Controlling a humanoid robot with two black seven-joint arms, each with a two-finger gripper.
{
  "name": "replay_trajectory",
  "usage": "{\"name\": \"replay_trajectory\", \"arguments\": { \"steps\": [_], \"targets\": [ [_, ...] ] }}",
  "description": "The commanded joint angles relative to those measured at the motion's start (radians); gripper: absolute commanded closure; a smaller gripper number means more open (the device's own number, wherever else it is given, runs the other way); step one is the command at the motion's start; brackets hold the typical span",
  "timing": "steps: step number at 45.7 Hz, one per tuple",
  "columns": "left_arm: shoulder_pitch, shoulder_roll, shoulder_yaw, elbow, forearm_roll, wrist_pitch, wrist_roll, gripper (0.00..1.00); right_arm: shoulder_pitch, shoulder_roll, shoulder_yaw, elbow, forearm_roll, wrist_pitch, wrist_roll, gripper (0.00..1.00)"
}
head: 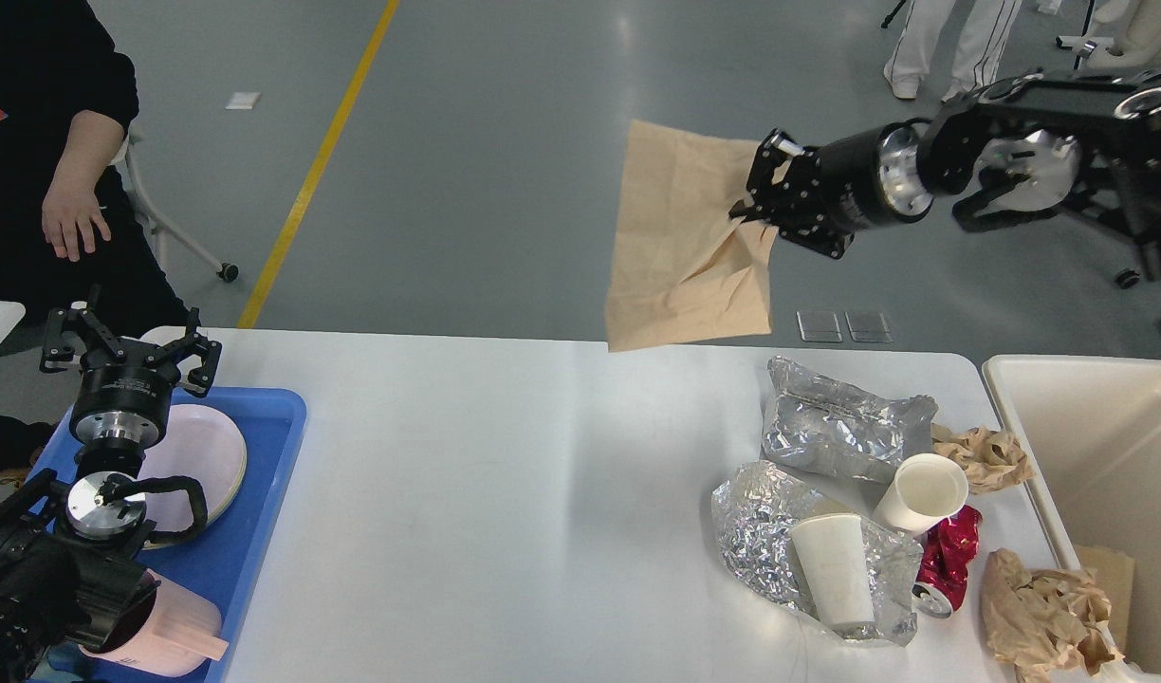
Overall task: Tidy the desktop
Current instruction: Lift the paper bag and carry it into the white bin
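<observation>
Two paper cups (832, 567) lie on crumpled foil (765, 531) at the near right of the white desktop (505, 493). Left gripper (130, 351) hovers wide-fingered over the blue tray (258, 512). Far right, the right gripper (765, 180) pinches a brown paper bag (680, 247) aloft.

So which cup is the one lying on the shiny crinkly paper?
Look at the right end of the white desktop, next to the cream bin. There a crumpled foil sheet holds a white paper cup lying tipped over. Its neighbour cup shows its open mouth instead, beside a crushed red can.
</observation>
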Motion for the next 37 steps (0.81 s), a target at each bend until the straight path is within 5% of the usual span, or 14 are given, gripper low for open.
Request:
{"name": "replay_trajectory", "arguments": {
  "steps": [1, 15, 29, 37],
  "targets": [
    [0.001, -0.001, 0.000, 0.000, 0.000, -0.001, 0.000, 0.04, 0.082, -0.100, -0.010, -0.005, -0.002, 0.009, 0.000, 1.00],
    [0.000, -0.001, 0.000, 0.000, 0.000, -0.001, 0.000, 0.04, 0.044, -0.286, -0.084, -0.080, -0.005, -0.023, 0.000, 1.00],
    [0.000, 0.000, 0.000, 0.000, 0.000, 0.001, 0.000, 0.04, -0.389, -0.418, -0.053, -0.192, -0.010, -0.360, 0.003, 1.00],
    [0.001, 0.000, 0.000, 0.000, 0.000, -0.001, 0.000, 0.04, -0.601, -0.406, -0.053, -0.267, -0.011, -0.422, 0.003, 1.00]
  ]
}}
